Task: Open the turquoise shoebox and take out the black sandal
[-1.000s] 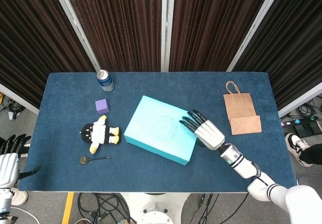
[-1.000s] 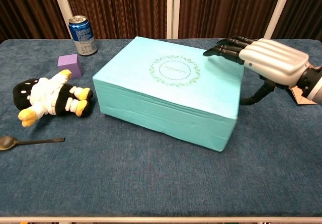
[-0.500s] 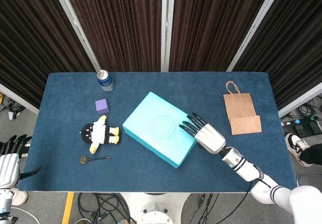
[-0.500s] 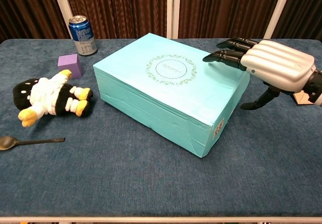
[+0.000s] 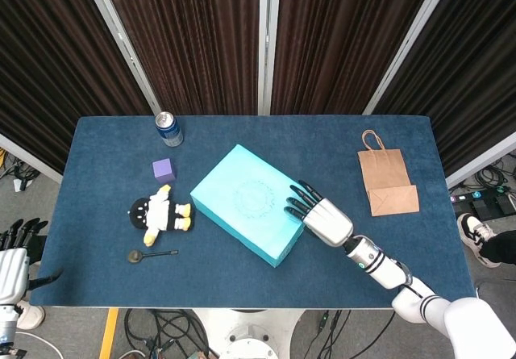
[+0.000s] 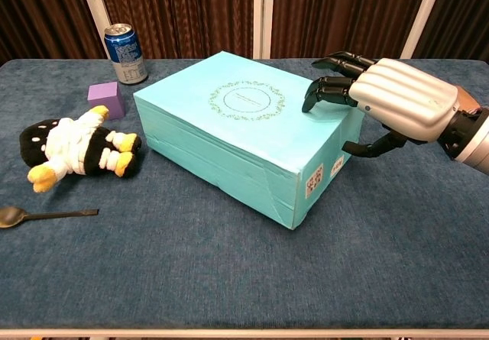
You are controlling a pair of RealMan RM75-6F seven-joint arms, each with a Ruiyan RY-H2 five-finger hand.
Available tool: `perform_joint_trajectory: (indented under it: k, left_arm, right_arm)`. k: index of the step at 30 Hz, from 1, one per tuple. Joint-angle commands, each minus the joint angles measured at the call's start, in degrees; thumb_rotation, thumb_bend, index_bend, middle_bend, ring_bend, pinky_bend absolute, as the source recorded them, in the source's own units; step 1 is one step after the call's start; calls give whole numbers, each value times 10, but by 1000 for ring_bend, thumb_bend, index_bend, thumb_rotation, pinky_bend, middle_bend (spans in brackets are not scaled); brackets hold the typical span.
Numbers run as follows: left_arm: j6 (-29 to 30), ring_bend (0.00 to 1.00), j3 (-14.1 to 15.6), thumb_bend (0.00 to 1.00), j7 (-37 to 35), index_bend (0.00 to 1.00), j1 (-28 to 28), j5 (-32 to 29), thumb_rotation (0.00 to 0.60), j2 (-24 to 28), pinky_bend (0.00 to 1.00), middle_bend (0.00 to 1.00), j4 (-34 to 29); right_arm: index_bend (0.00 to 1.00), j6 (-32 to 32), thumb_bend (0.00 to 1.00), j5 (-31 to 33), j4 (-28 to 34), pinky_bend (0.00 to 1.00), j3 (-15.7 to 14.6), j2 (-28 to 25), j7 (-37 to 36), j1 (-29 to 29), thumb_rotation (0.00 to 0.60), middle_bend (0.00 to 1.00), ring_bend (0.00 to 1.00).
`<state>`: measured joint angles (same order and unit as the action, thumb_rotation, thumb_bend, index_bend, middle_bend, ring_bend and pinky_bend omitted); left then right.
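Head view: the turquoise shoebox [image 5: 244,203] lies closed and skewed mid-counter [image 5: 97,270]; the right hand [image 5: 318,216] lays spread fingers on its lid. The left hand [image 5: 14,250] hangs off the counter edge, seemingly empty.

Chest view: fingertips [image 6: 317,95] curl onto the lid while the thumb sits against the end wall. The sandal is unseen, presumably inside. One-handed pressure may spin the box instead of lifting the lid.

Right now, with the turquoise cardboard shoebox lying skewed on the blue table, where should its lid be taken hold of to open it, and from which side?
Judging by its pose, grip the lid's rim at the turquoise cardboard shoebox short end bearing the white label, coming from the robot's right. The right hand is already there, fingers on the lid top, thumb beside that wall.
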<state>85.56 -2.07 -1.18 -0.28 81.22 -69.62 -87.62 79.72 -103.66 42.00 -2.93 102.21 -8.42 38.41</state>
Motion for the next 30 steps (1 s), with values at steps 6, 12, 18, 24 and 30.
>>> perform_joint_trajectory:
  k: [6,12,18,24,30]
  left_arm:
    - [-2,22,0,0,1,164,-1,2,600,1,124,104,-1]
    - [-6,22,0,0,3,164,-3,1,600,2,124,103,-3]
    - [-8,22,0,0,6,164,-5,4,600,4,124,103,-8]
    - [-9,22,0,0,11,164,-6,4,600,8,124,103,-14]
    - [-10,22,0,0,14,164,-8,6,600,11,124,103,-19]
  right_arm:
    - [461,-15,430,56,41,0,26,6,-112,-13,600,319,104]
    - [461,-45,430,122,119,0,63,-16,-221,-26,600,319,105]
    - [461,-91,429,178,185,0,91,-46,-313,-35,600,319,104]
    - [460,-145,425,223,236,0,116,-75,-399,-36,600,319,104]
    - [444,-207,411,294,308,0,161,-105,-504,-42,600,319,104]
